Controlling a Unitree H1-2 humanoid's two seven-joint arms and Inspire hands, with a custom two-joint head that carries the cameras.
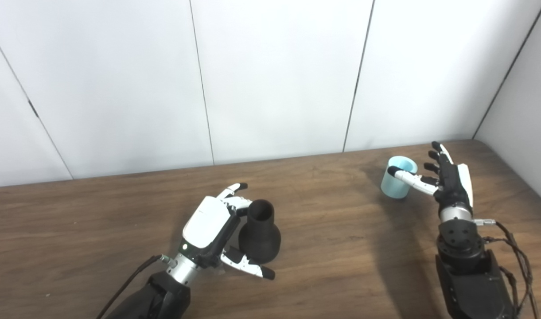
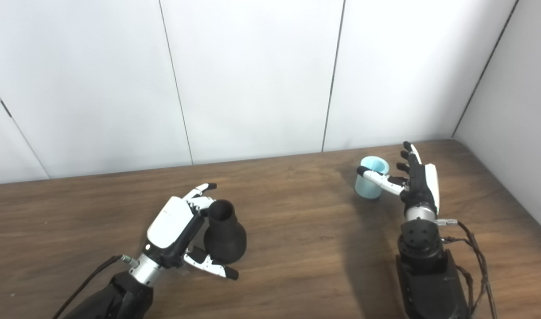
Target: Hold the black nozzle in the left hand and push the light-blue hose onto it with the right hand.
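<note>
Left hand (image 1: 217,230) half-curled beside upright black nozzle (image 1: 259,235); contact unclear, fingers partly hidden. Right hand (image 1: 445,179) spread open, thumb crossing light-blue hose (image 1: 396,179); grip undetermined.

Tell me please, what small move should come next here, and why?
Probably close both hands. The left hand is open around the upright black nozzle, its fingers apart, and the right hand is open beside the upright light-blue hose, only its thumb across the front. Neither piece looks gripped, and both stand on the table.
</note>
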